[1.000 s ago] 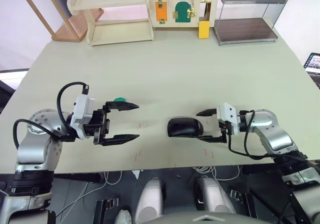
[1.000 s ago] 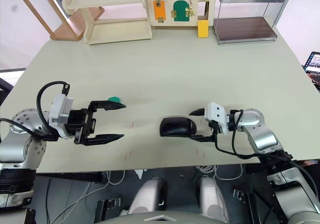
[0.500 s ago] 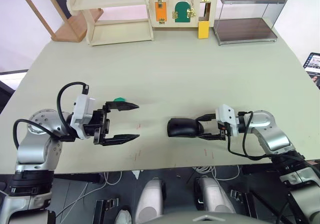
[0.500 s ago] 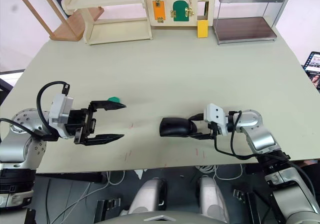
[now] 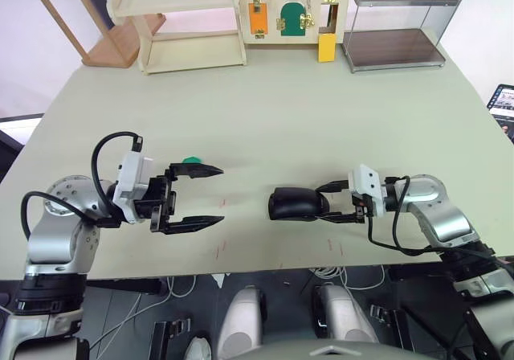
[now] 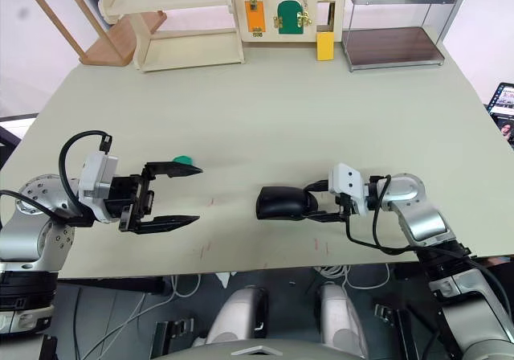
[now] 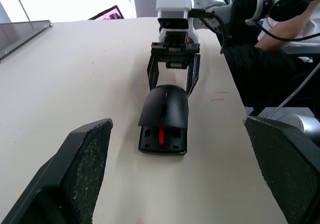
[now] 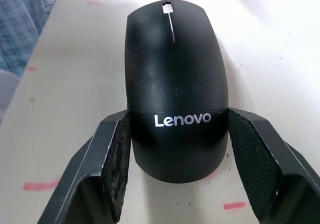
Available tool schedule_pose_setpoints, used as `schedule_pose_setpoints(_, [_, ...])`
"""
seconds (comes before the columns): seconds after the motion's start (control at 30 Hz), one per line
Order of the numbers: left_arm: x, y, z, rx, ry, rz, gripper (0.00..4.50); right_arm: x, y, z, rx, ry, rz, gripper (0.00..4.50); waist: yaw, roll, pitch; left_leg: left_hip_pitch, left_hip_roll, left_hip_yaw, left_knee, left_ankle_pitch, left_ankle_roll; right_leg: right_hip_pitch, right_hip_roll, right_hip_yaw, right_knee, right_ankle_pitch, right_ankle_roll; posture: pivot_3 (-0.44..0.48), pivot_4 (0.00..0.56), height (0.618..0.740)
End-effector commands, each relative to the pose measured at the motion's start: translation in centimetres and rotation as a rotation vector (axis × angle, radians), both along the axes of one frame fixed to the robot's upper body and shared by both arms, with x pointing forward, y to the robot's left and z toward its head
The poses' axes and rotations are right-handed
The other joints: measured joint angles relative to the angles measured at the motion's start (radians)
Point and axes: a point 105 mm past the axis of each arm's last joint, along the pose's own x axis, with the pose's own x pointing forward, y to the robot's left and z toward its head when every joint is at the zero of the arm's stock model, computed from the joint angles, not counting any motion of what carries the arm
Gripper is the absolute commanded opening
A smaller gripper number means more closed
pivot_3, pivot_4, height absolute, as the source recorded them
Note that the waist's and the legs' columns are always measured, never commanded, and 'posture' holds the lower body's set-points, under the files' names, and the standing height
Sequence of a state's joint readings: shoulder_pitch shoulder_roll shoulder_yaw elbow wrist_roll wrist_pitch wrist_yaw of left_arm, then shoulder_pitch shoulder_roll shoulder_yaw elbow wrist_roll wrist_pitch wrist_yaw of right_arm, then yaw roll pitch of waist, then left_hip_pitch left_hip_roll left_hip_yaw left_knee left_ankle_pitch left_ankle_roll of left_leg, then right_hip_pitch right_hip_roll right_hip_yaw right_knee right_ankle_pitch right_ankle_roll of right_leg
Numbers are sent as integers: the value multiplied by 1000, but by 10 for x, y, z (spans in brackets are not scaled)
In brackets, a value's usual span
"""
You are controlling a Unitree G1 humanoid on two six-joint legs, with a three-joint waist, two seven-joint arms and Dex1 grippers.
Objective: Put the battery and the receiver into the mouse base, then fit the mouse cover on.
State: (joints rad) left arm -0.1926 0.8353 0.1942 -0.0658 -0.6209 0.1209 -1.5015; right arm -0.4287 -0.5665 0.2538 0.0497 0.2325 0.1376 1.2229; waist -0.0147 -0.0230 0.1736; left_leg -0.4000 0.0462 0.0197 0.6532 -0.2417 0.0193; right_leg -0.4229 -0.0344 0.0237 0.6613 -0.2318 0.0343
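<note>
Right now the right gripper [image 8: 175, 169] straddles the rear end of the mouse, one black finger on each side; its pads [image 8: 120, 159] press against the flanks of the mouse cover [image 8: 172, 79], so it is clamped on the shell. The cover sits on top of the mouse base [image 7: 163, 140], which lies on the table between the two arms. At the end away from the right gripper, in the left wrist view, the base's front edge with its red patch pokes out from under the cover, so the shell looks not fully seated. The battery and receiver cannot be seen.

The risks, as a judgement: a squeeze on the smooth, tapered sides could make the mouse squirt forward out of the grip, and a push could slide base and cover together across the table instead of clicking the shell home.

The left gripper [image 5: 202, 194] hangs over the table well to the left, fingers spread wide and empty, a small green disc [image 5: 190, 160] just beyond it.

The table [image 5: 289, 103] is pale and matte with faint red marks. Along its far edge stand a wooden shelf [image 5: 181, 22], a latch board [image 5: 291, 10] and a wire rack [image 5: 397, 22].
</note>
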Motion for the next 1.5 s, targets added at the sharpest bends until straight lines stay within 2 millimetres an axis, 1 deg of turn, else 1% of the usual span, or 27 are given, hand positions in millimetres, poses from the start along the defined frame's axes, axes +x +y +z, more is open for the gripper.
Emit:
schedule_pose_setpoints(0.03, [-1, 2, 6, 4, -34, -3, 4500, 0, 7, 26, -8, -54, -4, 2421, 0, 0, 0, 0, 0, 0, 0, 0, 0, 0, 0, 0, 0, 0, 0, 0, 150, 740])
schedule_pose_setpoints(0.2, [-2, 2, 6, 3, -34, -5, 4500, -3, 15, 33, -93, -71, -36, 2421, 1, 0, 0, 0, 0, 0, 0, 0, 0, 0, 0, 0, 0, 0, 0, 0, 150, 740])
schedule_pose_setpoints(0.33, [-2, 1, 6, 3, -33, -7, 4500, -8, 20, 34, -171, -44, -42, 2421, 1, 0, 0, 0, 0, 0, 0, 0, 0, 0, 0, 0, 0, 0, 0, 0, 150, 740])
schedule_pose_setpoints(0.4, [-2, 1, 6, 2, -34, -7, 4500, -8, 21, 33, -229, -44, -55, 2421, 1, 0, 0, 0, 0, 0, 0, 0, 0, 0, 0, 0, 0, 0, 0, 0, 150, 740])
schedule_pose_setpoints(0.57, [-1, 1, 6, 0, -34, -5, 4500, -6, 22, 30, -310, -29, -90, 2421, 1, 0, 0, 0, 0, 0, 0, 0, 0, 0, 0, 0, 0, 0, 0, 0, 150, 740])
schedule_pose_setpoints(0.77, [-1, 0, 5, -1, -34, -5, 4500, -4, 27, 31, -326, -22, -109, 2421, 1, 0, 0, 0, 0, 0, 0, 0, 0, 0, 0, 0, 0, 0, 0, 0, 150, 740])
schedule_pose_setpoints(0.97, [-1, 0, 6, -1, -35, -6, 4500, -7, 29, 26, -350, -12, -99, 2421, 1, 0, 0, 0, 0, 0, 0, 0, 0, 0, 0, 0, 0, 0, 0, 0, 150, 740])
schedule_pose_setpoints(1.2, [-1, 0, 5, -2, -35, -6, 4500, -2, 23, 20, -375, -3, -133, 2421, 1, 0, 0, 0, 0, 0, 0, 0, 0, 0, 0, 0, 0, 0, 0, 0, 150, 740])
schedule_pose_setpoints(1.5, [-1, 0, 5, -2, -34, -10, 4500, -3, 20, 16, -392, 4, -130, 2421, 1, 0, 0, 0, 0, 0, 0, 0, 0, 0, 0, 0, 0, 0, 0, 0, 150, 740])
